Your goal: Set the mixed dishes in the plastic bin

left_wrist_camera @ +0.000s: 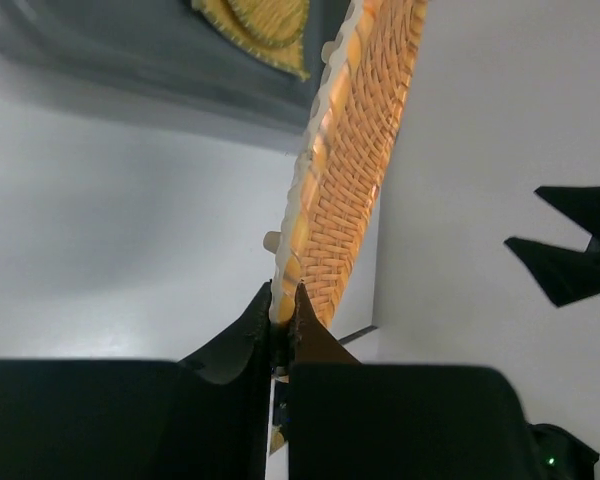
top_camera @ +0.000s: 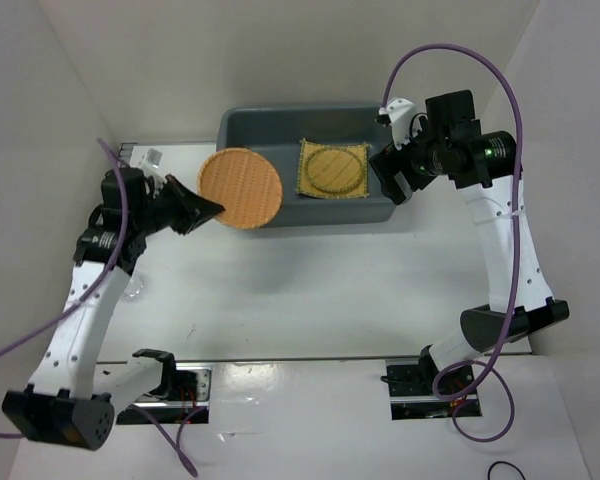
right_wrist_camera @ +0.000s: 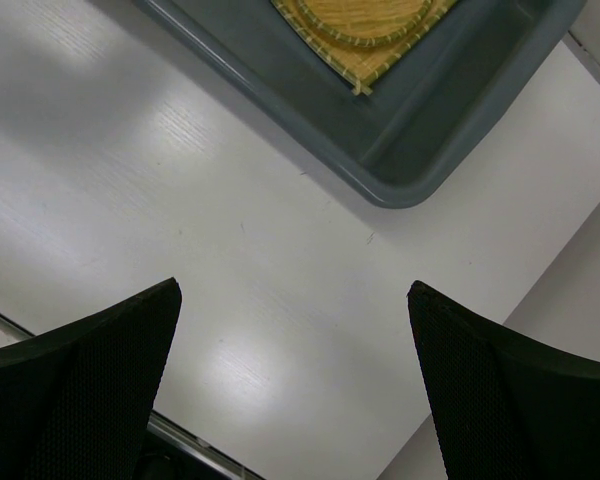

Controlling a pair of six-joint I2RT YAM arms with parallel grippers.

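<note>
The dark grey-blue plastic bin (top_camera: 250,128) stands at the back centre. Inside it lies the square yellow woven mat (top_camera: 306,185) with a circle marked on it. My left gripper (top_camera: 212,209) is shut on the rim of the round orange woven plate (top_camera: 240,188) and holds it tilted over the bin's left front rim. In the left wrist view the plate (left_wrist_camera: 352,170) stands edge-on between my fingers (left_wrist_camera: 283,298). My right gripper (top_camera: 390,178) is open and empty beside the bin's right end. In its wrist view (right_wrist_camera: 292,300) it hovers over bare table near a bin corner (right_wrist_camera: 420,160).
A clear cup lies on the table beside my left arm. White walls close in on the left, back and right.
</note>
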